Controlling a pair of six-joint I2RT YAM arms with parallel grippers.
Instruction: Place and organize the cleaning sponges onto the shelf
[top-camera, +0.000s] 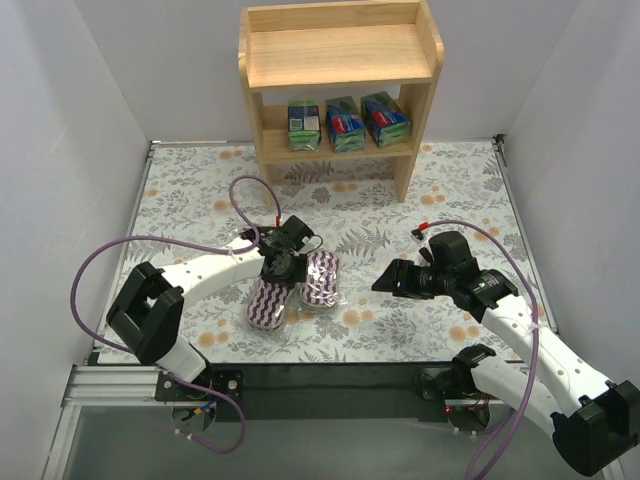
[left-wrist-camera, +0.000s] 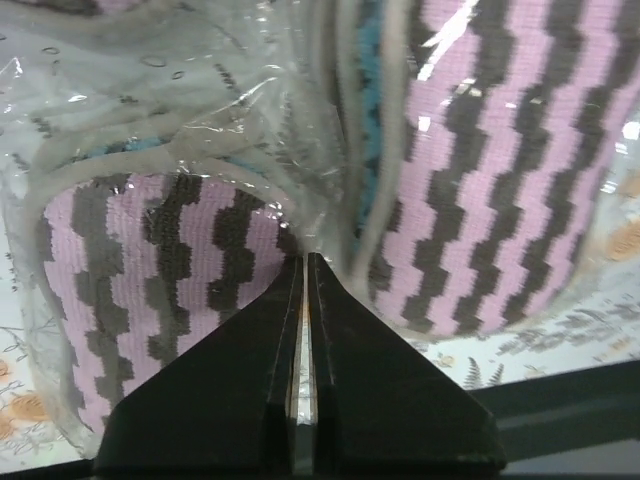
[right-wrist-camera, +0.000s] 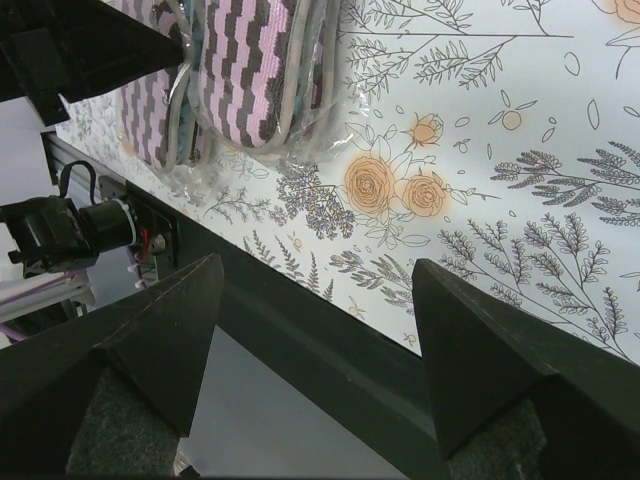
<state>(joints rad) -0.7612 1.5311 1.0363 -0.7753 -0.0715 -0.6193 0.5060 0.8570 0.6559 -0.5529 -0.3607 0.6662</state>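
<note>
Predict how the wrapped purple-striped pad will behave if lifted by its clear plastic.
Probably light: the left hand pinches only thin clear wrap. The film looks loose and glossy, so the striped pad may dangle or slip. Knitted and soft-looking, it likely bends.

left gripper (top-camera: 283, 262) at striped pads (top-camera: 266, 303), three packs (top-camera: 346, 124) on shelf (top-camera: 340, 62) — lower tier

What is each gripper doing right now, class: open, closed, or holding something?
Left gripper: closed, pinching the clear sponge wrap.
Right gripper: open, holding nothing.

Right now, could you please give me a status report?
Left claw shut on sponge wrap. Right claw open, empty. Three packs on shelf. No obstacle seen.
</note>
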